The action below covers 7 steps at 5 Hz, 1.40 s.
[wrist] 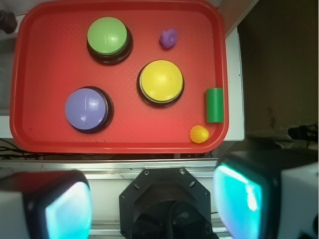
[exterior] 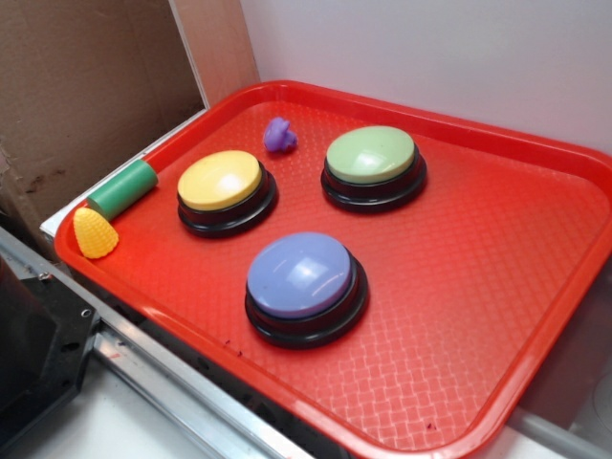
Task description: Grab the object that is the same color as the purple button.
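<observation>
Red tray (exterior: pixel 497 316): a large textured plastic tray is seen filling most of both views; everything else is carried on it.
Purple button (exterior: pixel 302 275): a large lavender-blue dome on a black round base is placed near the tray's front edge in the exterior view, apart from the other buttons.
Yellow button (exterior: pixel 221 181): a dome of similar size is set toward the tray's left side, between the purple button and the small toy.
Green button (exterior: pixel 371 155): a third dome is set toward the tray's far side, to the right of the toy.
Green cylinder (exterior: pixel 124 188): a short cylinder is laid on its side against the tray's left rim.
Yellow toy (exterior: pixel 95 233): a small ribbed piece is rested just beside the cylinder, in the tray's corner.
Purple toy (exterior: pixel 279 136): the object to be grabbed, a small lumpy piece matching the purple button in colour, is found near the tray's far rim, between the yellow and green buttons and touching neither.
Hand (wrist: pixel 152 199): seen only in the wrist view, with both fingers spread wide and nothing held between them; it is held high, outside the tray's near rim, well apart from the toy.
Progress: nothing is judged done yet. The approach over the tray, the descent, the closing and the lift are all left.
</observation>
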{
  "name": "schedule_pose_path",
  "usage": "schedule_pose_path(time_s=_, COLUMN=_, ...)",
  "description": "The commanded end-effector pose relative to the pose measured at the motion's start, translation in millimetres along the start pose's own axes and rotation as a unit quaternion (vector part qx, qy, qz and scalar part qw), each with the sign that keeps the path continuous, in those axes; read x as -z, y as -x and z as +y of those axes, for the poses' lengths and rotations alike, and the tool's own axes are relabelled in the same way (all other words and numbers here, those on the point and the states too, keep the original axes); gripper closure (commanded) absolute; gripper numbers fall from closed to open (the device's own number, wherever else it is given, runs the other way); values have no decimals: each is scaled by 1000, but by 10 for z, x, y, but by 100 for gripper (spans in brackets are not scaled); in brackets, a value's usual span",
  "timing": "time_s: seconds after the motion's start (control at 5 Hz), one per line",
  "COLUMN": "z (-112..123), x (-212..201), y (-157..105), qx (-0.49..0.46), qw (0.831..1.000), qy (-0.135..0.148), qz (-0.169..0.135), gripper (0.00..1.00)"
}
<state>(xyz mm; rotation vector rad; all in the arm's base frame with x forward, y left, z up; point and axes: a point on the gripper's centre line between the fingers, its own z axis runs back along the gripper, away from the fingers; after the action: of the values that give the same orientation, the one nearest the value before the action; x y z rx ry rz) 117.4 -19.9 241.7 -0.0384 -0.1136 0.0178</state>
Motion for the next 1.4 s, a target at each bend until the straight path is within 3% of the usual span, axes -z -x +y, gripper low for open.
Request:
schedule_pose_path(time_s=0.0, z=148, x=258, y=-316, qx=-57, qw=998, qy=-3, qz=-24, gripper=0)
schedule_pose_path(time_s=0.6, z=329, x=968, y=-979, qx=-178, qw=980, qy=-29, qz=-80, gripper=0)
schedule_pose_path(time_s=0.8, z=401, x=1249, y=-1223, qx=-236, qw=966, qy=-29, qz=-101, gripper=0)
schedule_pose_path(time_s=1.2, z=553, x=1804, y=-1619, qx=-309, qw=944, qy=-54, qz=-105, gripper=0)
